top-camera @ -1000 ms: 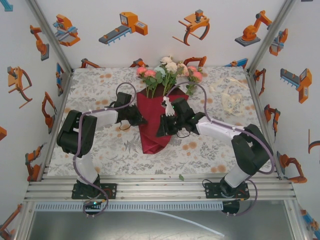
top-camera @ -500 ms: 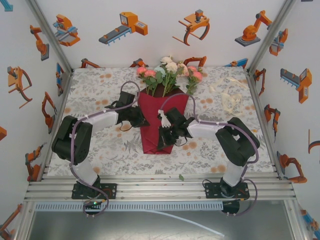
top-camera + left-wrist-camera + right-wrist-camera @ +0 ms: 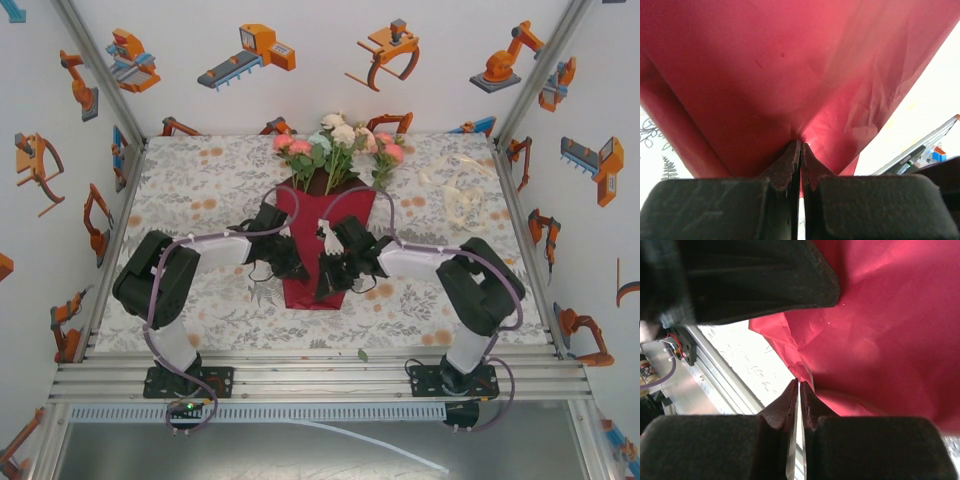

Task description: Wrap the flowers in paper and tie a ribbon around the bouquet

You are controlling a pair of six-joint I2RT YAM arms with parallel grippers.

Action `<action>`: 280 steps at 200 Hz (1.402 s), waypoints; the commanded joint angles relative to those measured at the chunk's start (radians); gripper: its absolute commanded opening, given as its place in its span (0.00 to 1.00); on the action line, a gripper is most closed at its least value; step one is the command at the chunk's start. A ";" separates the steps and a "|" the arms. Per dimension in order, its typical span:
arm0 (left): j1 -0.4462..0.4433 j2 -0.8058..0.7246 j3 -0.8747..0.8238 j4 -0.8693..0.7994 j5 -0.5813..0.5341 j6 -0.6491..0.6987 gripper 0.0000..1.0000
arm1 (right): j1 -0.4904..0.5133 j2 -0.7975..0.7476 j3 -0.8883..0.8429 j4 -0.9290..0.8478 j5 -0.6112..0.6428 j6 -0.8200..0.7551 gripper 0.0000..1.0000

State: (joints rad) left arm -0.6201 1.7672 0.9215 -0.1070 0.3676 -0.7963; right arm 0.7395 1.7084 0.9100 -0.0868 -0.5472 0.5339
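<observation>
The flowers (image 3: 335, 145), pink, white and pale green, stick out of the far end of the crimson paper (image 3: 305, 215), which lies folded around their stems as a narrow bouquet at the table's middle. My left gripper (image 3: 296, 268) presses in from the left at the cone's lower half. In the left wrist view the left gripper (image 3: 801, 145) is shut on a puckered fold of the paper (image 3: 790, 65). My right gripper (image 3: 328, 280) comes in from the right and lies over the cone. Close up, the right gripper (image 3: 799, 384) is shut on a crumpled paper (image 3: 880, 340) edge. The cream ribbon (image 3: 462, 195) lies loose at the back right.
A fallen green leaf (image 3: 362, 354) lies on the front rail. The floral tablecloth (image 3: 200, 190) is bare on the left. Aluminium posts and printed walls close in the table on three sides. A black padded part (image 3: 750, 280) hangs close above the right gripper's fingers.
My left gripper has moved right and nearer, pulling the left flap across the cone. The cone's pointed lower end is now squared off. My right gripper shifted slightly nearer.
</observation>
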 commanded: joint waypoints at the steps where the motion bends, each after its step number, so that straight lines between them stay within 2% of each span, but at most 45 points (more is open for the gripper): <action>1: -0.002 -0.017 -0.033 0.004 -0.005 0.005 0.10 | -0.041 -0.109 -0.051 0.056 0.105 0.016 0.12; 9: -0.001 -0.018 -0.037 0.017 0.004 0.005 0.10 | -0.062 -0.105 -0.069 0.081 0.127 0.041 0.11; 65: -0.002 -0.014 -0.049 0.053 0.007 0.004 0.10 | -0.171 0.075 -0.154 0.318 0.050 0.226 0.10; 115: -0.001 -0.016 -0.067 0.078 0.022 0.011 0.09 | -0.275 0.080 -0.165 0.435 0.055 0.296 0.10; 151: -0.001 -0.018 -0.067 0.092 0.031 0.013 0.09 | -0.382 0.160 -0.156 0.576 0.055 0.354 0.10; 257: 0.003 -0.056 -0.096 0.106 0.031 0.021 0.09 | -0.602 0.393 0.134 0.581 0.105 0.439 0.11; 280: 0.002 -0.063 -0.102 0.107 0.033 0.025 0.09 | -0.635 0.444 0.225 0.527 0.112 0.437 0.11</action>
State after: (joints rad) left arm -0.6201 1.7340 0.8410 0.0193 0.4019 -0.7952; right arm 0.1383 2.0926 1.0561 0.5083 -0.5018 0.9634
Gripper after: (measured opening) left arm 0.089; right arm 0.110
